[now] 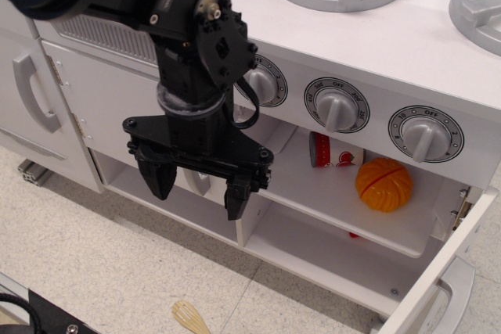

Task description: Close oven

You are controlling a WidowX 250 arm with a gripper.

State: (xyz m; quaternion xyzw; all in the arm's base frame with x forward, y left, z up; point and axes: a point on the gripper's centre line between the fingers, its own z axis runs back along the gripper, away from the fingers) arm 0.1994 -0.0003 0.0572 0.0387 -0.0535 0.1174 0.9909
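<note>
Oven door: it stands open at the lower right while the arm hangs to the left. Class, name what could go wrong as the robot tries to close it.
1. The gripper, fingers apart, hangs far left of the oven door; crossing over, it might clip the knobs.
2. The door's handle sits at the frame's edge, so a push may slip off.
3. The orange ball lies near the shelf's front edge and could roll and block the door.

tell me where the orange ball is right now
The orange ball sits on the shelf inside the open oven, right of the red-and-white can, below the rightmost knob.
</note>
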